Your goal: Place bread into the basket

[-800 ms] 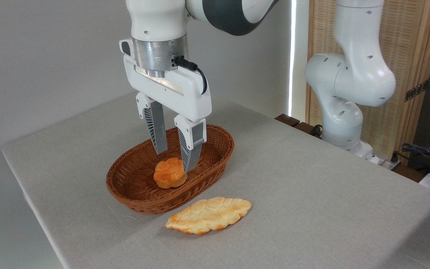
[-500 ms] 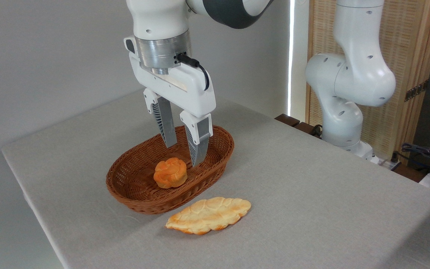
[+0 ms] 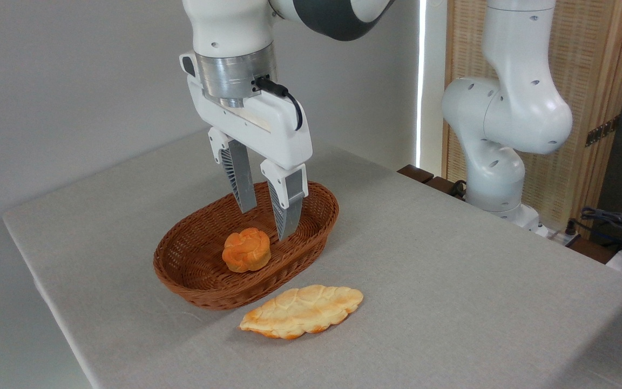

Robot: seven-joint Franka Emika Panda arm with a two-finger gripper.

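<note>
Camera view: my gripper (image 3: 266, 224) hangs spread and empty; grabbing the flat bread (image 3: 301, 312) (thin) risks scraping the tabletop (image 3: 451, 270).

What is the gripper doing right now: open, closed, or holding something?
Gripper: open, holding nothing, above the basket and the small round bun.

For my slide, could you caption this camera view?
Open gripper above a round bun in the basket; bread on the table.

no readable text, labels, or numbers
</note>
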